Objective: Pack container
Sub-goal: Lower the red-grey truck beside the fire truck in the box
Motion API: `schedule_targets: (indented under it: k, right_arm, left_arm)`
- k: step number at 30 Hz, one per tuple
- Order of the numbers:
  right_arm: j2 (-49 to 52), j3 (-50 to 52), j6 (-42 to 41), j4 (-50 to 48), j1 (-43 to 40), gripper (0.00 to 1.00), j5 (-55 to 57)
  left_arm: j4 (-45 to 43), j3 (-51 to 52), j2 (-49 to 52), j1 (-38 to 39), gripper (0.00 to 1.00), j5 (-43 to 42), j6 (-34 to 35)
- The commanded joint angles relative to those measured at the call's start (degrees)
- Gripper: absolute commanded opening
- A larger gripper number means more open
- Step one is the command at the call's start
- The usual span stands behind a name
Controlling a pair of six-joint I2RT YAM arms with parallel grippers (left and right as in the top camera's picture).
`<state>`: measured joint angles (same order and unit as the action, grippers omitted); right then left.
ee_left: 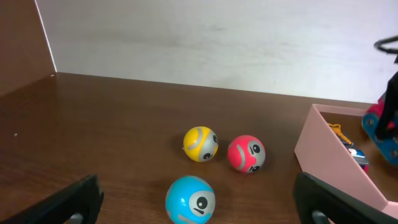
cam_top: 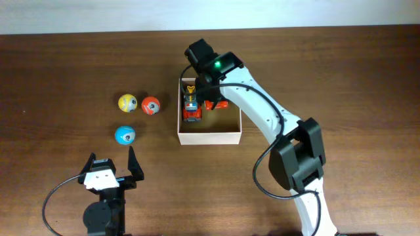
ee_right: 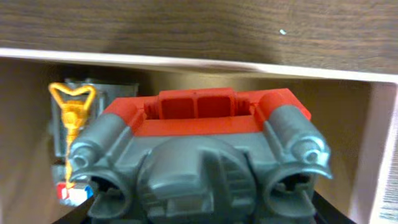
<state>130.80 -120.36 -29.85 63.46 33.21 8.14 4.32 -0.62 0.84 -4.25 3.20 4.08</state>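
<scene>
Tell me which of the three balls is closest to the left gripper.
The blue ball: it lies alone just ahead of the open left gripper. The yellow ball and red ball sit side by side farther away.

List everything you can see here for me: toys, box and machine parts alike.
table: one, dark brown wood, under everything.
container: one, cream-white, middle of the table.
yellow ball: one, yellow, on the table left of the container.
red ball: one, red, between the yellow ball and the container.
blue ball: one, blue, alone, nearer the front edge.
toy truck: one, red, blue and yellow, inside the container, left side.
toy vehicle: one, red and grey, held over the container's inside.
left claw: one, black, open, empty, near the front edge.
right claw: one, black on a white arm, gripping the toy vehicle.
</scene>
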Motion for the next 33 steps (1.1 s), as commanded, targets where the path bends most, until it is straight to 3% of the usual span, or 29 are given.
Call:
schedule_targets:
  k: [1, 27, 31, 33]
  right_arm:
    - [0.83, 0.98, -0.70, -0.98, 0.04, 0.49, 0.61]
    - [0.83, 6.25, -4.74, -8.83, 0.04, 0.50, 0.07]
    - [0.85, 6.25, -4.72, -9.77, 0.04, 0.93, 0.09]
    - [0.85, 6.25, -4.70, -10.03, 0.04, 0.95, 0.09]
  left_arm:
    - [0.26, 0.11, -0.48, 0.24, 0.99, -0.44, -0.72]
    - [0.26, 0.11, -0.48, 0.24, 0.99, -0.46, -0.72]
    - [0.26, 0.11, -0.48, 0.24, 0.99, -0.44, -0.72]
    - [0.26, 0.11, -0.48, 0.24, 0.99, -0.44, -0.72]
